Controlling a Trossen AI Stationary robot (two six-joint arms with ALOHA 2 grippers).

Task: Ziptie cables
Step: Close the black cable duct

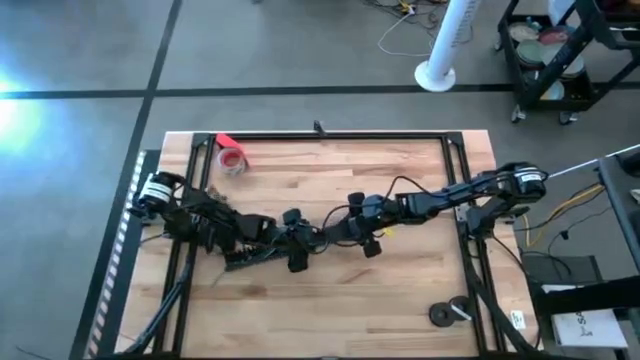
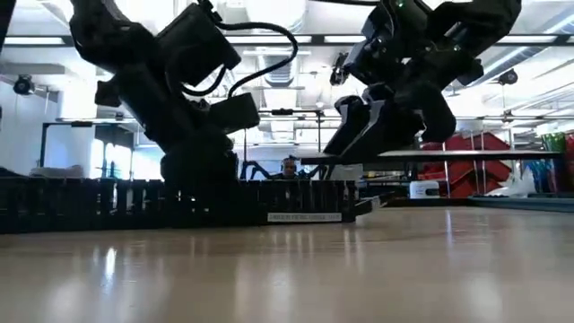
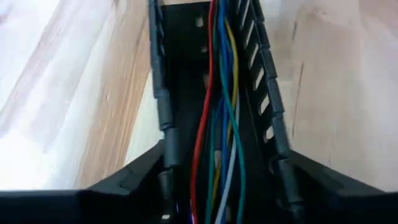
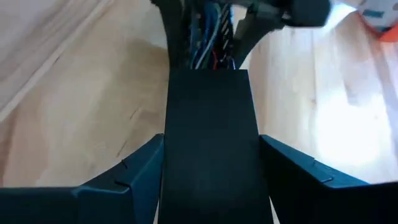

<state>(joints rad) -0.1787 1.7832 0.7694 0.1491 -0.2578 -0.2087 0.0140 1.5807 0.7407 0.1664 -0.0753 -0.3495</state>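
Left gripper (image 3: 217, 186) spread wide, fingers astride slotted black duct (image 3: 186, 74), gripping it. Cables (image 3: 221, 93), red, green, blue, yellow, run loose inside duct at table (image 1: 330, 290) centre. Right gripper (image 4: 211, 180) holding flat black duct cover (image 4: 211, 137). Beyond, red tape roll (image 1: 232, 158) near far-left corner.

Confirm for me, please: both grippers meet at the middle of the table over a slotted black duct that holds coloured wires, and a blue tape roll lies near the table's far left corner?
Not quite: the tape roll is red, not blue, as the high view shows. The rest holds: the left gripper and right gripper meet mid-table, and the left wrist view shows the cables running inside the slotted black duct.
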